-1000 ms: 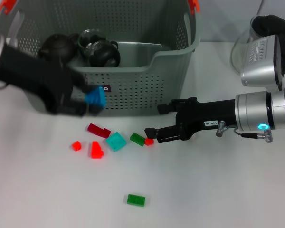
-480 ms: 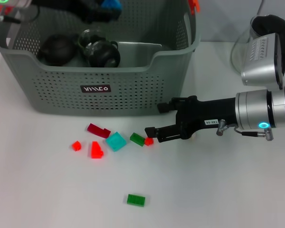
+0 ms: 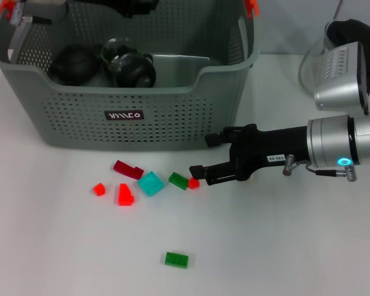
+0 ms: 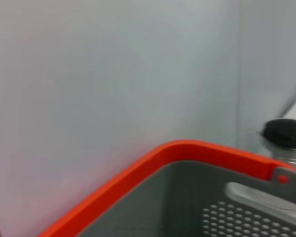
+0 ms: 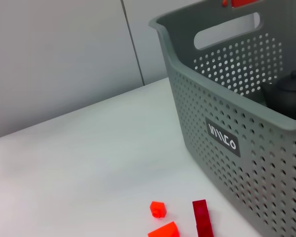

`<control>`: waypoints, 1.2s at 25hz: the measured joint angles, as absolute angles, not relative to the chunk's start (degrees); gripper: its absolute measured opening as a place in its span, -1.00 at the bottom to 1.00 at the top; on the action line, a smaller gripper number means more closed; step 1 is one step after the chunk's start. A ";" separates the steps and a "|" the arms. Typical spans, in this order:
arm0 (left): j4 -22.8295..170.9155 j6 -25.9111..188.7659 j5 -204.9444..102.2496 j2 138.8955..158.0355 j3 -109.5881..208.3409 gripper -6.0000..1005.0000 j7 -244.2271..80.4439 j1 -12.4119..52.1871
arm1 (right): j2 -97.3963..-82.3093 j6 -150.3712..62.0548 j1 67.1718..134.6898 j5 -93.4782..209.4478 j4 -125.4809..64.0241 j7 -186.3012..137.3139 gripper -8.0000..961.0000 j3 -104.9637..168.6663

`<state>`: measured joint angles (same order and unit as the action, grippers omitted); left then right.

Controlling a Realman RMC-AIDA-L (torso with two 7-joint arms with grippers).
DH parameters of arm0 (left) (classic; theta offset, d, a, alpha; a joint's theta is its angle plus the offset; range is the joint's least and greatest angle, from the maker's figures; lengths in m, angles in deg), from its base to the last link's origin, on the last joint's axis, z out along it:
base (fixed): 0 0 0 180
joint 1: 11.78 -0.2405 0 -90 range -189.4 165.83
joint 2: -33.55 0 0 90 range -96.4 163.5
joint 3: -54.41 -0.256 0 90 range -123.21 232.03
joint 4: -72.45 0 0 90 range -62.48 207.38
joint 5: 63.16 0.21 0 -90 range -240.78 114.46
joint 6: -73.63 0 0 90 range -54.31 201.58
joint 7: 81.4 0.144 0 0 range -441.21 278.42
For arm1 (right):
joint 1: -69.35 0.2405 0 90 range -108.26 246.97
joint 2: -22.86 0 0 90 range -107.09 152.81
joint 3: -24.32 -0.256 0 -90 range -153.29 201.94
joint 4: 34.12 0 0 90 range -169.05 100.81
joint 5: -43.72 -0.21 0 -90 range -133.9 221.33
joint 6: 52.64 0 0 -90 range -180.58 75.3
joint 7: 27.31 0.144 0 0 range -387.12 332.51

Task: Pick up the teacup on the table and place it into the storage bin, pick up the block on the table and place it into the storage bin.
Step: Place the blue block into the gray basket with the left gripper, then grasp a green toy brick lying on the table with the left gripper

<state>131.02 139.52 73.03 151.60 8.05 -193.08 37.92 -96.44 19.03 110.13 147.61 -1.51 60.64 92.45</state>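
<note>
My right claw (image 3: 196,176) sits low over the bench (image 3: 283,246), fingers fully open, tips near a small red block (image 3: 193,183) but clear of it; nothing is clamped between the fingers. My left claw (image 3: 132,6) is up at the top edge of the head view, above the far side of the storage bin (image 3: 172,105); only a dark sliver shows, so I can't tell how open it is or whether it holds anything. The bin is grey-green moulded plastic, walls perforated with rows of round holes, scooped front lip, orange handle clips (image 3: 251,6), small black label (image 3: 124,115) on the front wall. Inside it: a matte black round teapot (image 3: 74,61) and a clear glass pot with a black lid (image 3: 128,61). On the bench in front of the bin, loose glossy translucent plastic blocks: a dark red flat bar (image 3: 128,169), a teal square (image 3: 151,183), a green brick (image 3: 178,180) just beside the small red one, a red stepped piece (image 3: 124,195), a tiny red piece (image 3: 98,189), and a green studded brick (image 3: 176,259) well apart, nearer me. The bench is plain white and smooth. The left wrist view shows the bin's orange rim and grey perforated side, the wall, and a clear glass jar with a black lid.
</note>
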 joint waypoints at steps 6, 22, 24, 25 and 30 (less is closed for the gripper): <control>130.32 136.51 74.61 151.60 7.07 -0.06 -195.00 37.65 | -96.03 19.60 110.02 147.61 -1.51 60.92 0.91 92.57; 141.55 158.04 67.26 149.49 11.67 0.79 -189.81 33.25 | -95.86 19.46 109.90 147.59 -1.51 60.51 0.91 92.44; 144.64 166.59 64.40 149.89 12.51 0.79 -185.71 31.59 | -95.82 19.33 109.97 147.59 -1.51 60.50 0.91 92.44; 146.48 170.57 63.17 150.24 12.83 0.79 -183.79 30.58 | -95.81 19.27 109.96 147.60 -1.52 60.50 0.91 92.43; 154.85 182.93 60.75 152.78 12.60 0.79 -178.89 25.90 | -95.80 19.19 109.85 147.60 -1.52 60.44 0.91 92.44</control>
<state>154.85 182.93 60.75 152.78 12.60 -178.89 25.90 -95.80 19.19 109.85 147.60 -1.52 60.44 92.44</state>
